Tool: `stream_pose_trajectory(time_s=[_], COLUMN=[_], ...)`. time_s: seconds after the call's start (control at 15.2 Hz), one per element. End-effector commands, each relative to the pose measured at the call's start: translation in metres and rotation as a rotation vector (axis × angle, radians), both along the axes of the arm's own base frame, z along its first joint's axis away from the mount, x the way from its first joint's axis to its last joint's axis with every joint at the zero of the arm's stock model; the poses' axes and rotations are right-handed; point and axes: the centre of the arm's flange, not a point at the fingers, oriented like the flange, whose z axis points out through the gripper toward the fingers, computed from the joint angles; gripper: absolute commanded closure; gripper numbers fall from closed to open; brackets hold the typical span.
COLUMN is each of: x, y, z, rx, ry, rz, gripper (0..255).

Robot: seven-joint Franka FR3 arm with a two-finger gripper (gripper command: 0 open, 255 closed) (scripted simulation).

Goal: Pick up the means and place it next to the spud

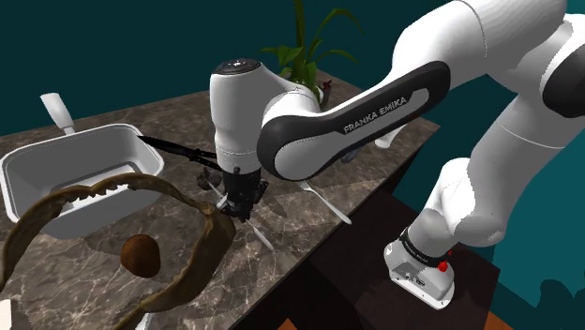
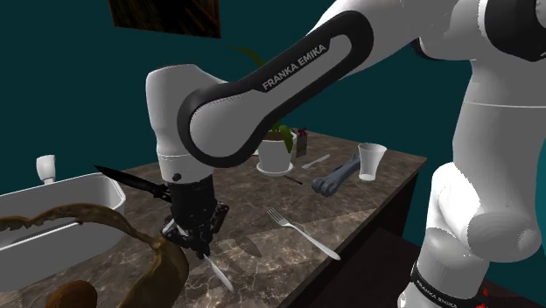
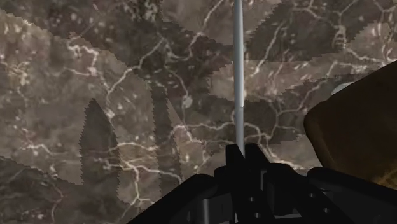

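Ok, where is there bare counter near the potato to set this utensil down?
Bare marble counter lies inside the brown curved band, beside the potato. Another strip runs between the claw, shut on the thin grey utensil, and the fork. Crowded by the sink and black knife.

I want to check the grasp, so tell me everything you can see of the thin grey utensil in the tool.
The thin grey utensil is a slim, straight, pale grey piece that looks like metal. The tool is shut on one end, its black fingers clasping it. The rest slants down and away over the dark marble counter, close beside the brown basket. I cannot tell whether its free tip touches the counter.
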Motion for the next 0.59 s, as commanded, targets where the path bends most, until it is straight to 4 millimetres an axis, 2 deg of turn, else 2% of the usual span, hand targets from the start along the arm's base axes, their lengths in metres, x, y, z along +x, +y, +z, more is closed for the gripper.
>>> stream_pose_trajectory(time_s=[0.0,0.2,0.53], x=[0.0,0.0,0.0], y=[0.001,0.001,0.001], z=[-0.012,-0.028,-0.028], rx=[0.0,0.0,0.0], ry=[0.0,0.0,0.0], rz=[0.001,0.001,0.001], gripper=[255,255,255])
